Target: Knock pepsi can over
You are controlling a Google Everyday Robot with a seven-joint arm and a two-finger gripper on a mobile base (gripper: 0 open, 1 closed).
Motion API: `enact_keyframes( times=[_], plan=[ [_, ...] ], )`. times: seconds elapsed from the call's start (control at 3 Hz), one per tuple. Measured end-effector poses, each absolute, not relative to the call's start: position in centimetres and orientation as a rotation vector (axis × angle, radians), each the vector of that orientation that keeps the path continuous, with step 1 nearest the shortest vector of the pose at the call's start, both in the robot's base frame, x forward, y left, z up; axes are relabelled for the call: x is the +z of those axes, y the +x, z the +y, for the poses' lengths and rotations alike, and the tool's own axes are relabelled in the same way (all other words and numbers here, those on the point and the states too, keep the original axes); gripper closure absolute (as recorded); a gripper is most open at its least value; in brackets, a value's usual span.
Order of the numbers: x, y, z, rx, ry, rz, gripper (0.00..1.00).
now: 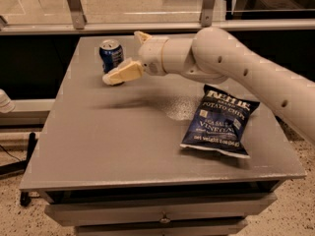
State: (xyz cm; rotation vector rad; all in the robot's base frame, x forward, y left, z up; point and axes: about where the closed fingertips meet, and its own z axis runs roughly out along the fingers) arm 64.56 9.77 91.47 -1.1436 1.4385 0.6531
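Note:
The pepsi can (110, 53), dark blue with a silver top, stands upright at the back left of the grey table (123, 132). My gripper (124, 56) reaches in from the right on a white arm and is right beside the can. Its jaws are open. One cream finger (122, 73) lies low in front of the can's base, touching or nearly touching it. The other fingertip (142, 35) shows behind and to the right of the can. Nothing is held.
A dark blue potato chip bag (218, 126) lies flat on the right half of the table. A metal rail and glass panel (147, 26) run behind the table. The table's left edge drops to the floor.

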Motion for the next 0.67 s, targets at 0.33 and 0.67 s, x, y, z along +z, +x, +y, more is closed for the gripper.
enact_keyframes(
  times=[0.33, 0.67],
  plan=[
    [90.1, 67.9, 12.2, 0.697, -1.080, 1.404, 0.00],
    [88.6, 69.0, 13.6, 0.735, -1.060, 1.411, 0.19]
  ],
)
